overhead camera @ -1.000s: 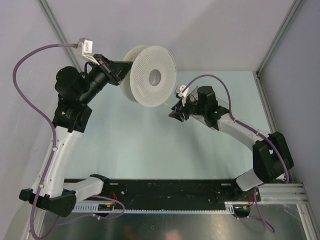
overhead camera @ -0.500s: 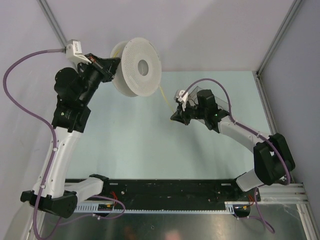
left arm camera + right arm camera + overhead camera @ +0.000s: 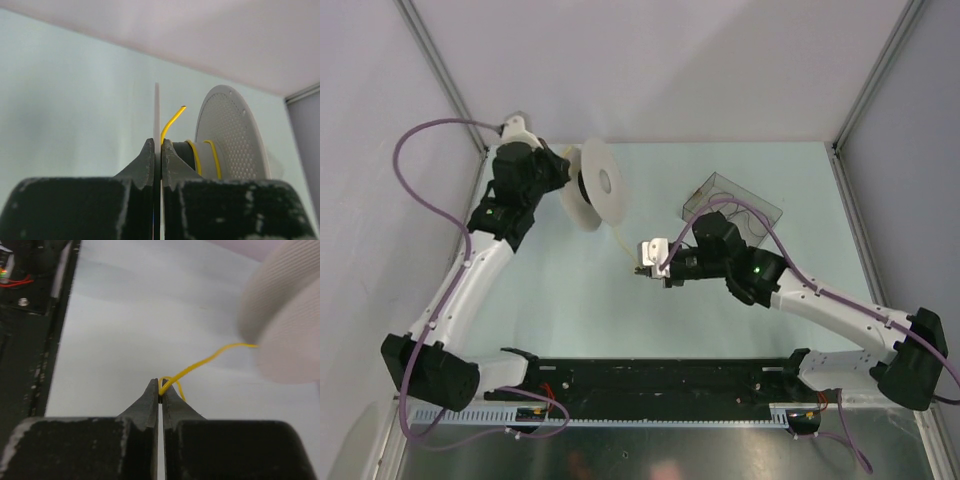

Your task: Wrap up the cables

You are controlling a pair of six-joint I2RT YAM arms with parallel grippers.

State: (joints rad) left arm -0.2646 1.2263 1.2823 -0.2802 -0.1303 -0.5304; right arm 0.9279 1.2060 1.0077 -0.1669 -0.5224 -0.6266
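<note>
Winding was in hand: the left fingers [image 3: 154,151] were clamped on one thin flange of the white perforated plastic spool [image 3: 232,132], held at upper left of the top view. The thin yellow cable [image 3: 200,364], a few turns on the hub, ran to the right fingers [image 3: 156,393], pinched shut on it mid-frame. The next move probably called for keeping the strand taut and guiding it between the flanges.

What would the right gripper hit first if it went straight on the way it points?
Probably bare table. From the right gripper, the white spool sits off to the side of that line, though depth is unclear.
</note>
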